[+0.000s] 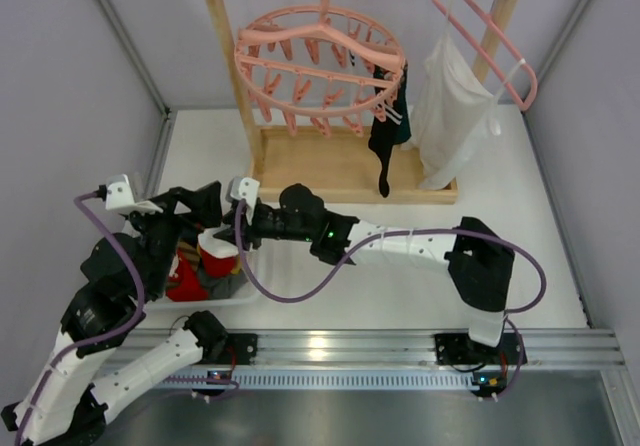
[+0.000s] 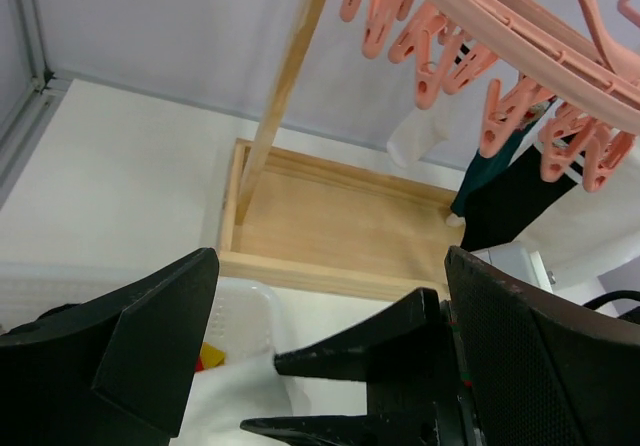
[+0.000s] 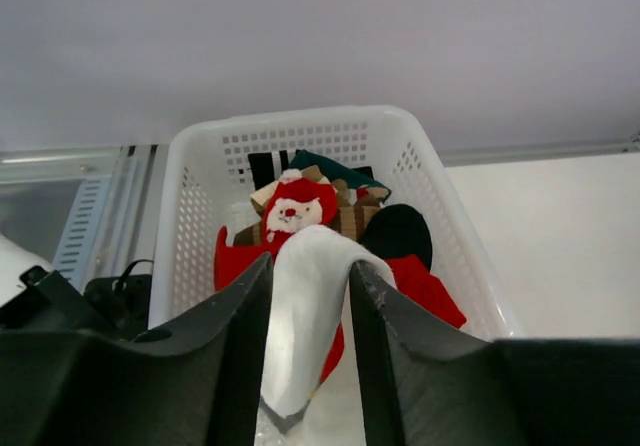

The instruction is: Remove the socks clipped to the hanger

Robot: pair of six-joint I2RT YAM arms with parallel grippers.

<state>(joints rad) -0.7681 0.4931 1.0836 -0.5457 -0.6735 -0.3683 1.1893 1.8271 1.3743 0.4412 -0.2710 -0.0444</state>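
As right tool (image 3: 310,266) opens, white sock (image 3: 300,346) between

pale grey walls (image 1: 60,86), white tabletop (image 1: 520,226), wooden rack (image 1: 320,166)

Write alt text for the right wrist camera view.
The right gripper has a white sock between its dark fingers above a white perforated basket. Inside the basket lie more socks, among them a red Santa sock, a black sock and a dark teal sock.
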